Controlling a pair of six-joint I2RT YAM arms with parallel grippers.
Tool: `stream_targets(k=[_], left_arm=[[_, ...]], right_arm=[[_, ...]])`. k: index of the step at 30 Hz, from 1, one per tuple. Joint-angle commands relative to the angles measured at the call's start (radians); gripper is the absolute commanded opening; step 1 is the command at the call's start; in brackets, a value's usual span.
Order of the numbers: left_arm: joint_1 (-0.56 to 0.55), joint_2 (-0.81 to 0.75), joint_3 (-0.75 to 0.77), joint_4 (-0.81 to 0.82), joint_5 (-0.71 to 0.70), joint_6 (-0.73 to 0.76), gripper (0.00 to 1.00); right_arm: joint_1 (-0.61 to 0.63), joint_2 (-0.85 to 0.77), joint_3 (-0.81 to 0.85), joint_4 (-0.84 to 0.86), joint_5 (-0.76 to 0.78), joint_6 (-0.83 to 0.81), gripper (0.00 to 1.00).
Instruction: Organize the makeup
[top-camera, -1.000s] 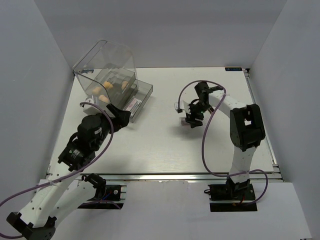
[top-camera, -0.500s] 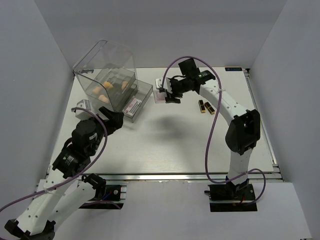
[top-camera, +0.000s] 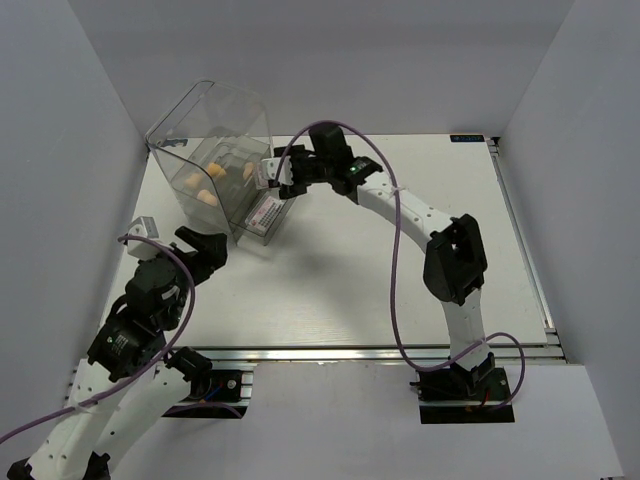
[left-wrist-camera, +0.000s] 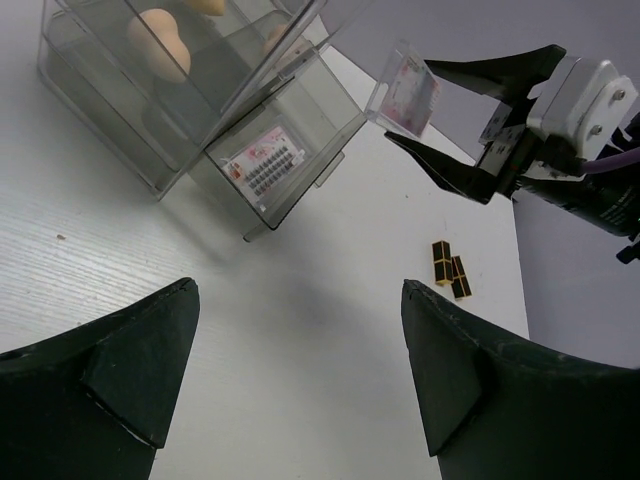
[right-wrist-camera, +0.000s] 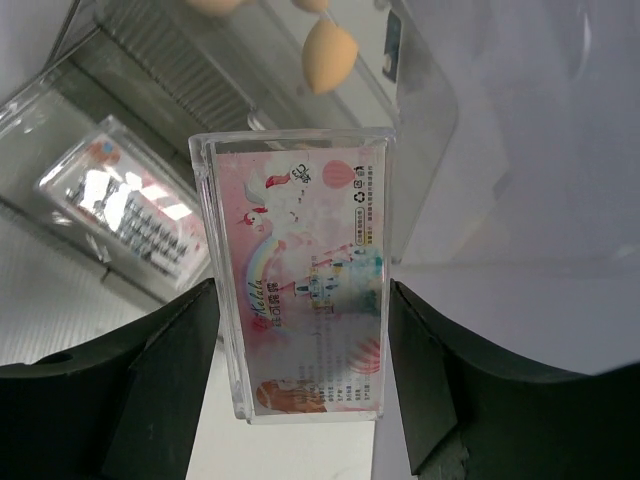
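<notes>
While the right gripper (top-camera: 283, 176) hangs just right of the box (top-camera: 215, 125), clamped on a palette (top-camera: 268, 172) by its long edges, the step in hand looks like carrying that palette to the box's pulled-out bottom drawer (top-camera: 285, 190). In the left wrist view the palette sits raised off the table, near the drawer's right end and not yet inside. A second palette (left-wrist-camera: 262, 165) already lies flat in the drawer. Next move, I'd guess: bring it down over the drawer wall, tilt it flat, set it beside or on the second palette, then let go; space in there looks tight. The left gripper (left-wrist-camera: 298, 295) is in front of the box, well apart from it, jaws spread wide and nothing between them. Sponges (left-wrist-camera: 160, 45) sit inside the box above the drawer. Lipsticks (left-wrist-camera: 448, 270) lie touching on the table, well right of the box, so they are probably next.
</notes>
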Motion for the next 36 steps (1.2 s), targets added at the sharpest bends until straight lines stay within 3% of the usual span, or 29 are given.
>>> stream_targets(k=[1,5,15,16,31,36], left_arm=[[0.003,-0.010,0.029,-0.040,-0.038,-0.007,0.92],[0.001,-0.026,0.012,-0.041,-0.036,-0.019,0.92],[0.001,-0.038,0.000,-0.043,-0.041,-0.027,0.92],[0.001,-0.038,-0.002,-0.041,-0.038,-0.027,0.92],[0.001,-0.007,-0.002,-0.009,-0.015,-0.021,0.93],[0.001,0.000,-0.002,0.005,-0.001,-0.016,0.93]], right_arm=[[0.031,0.014,-0.026,0.203,0.049,-0.004,0.16],[0.060,0.048,-0.052,0.312,0.074,-0.050,0.20],[0.079,0.097,-0.108,0.355,0.103,-0.126,0.35],[0.079,0.097,-0.123,0.358,0.104,-0.130,0.41],[0.079,0.114,-0.183,0.395,0.140,-0.130,0.89],[0.079,0.108,-0.190,0.396,0.138,-0.128,0.89]])
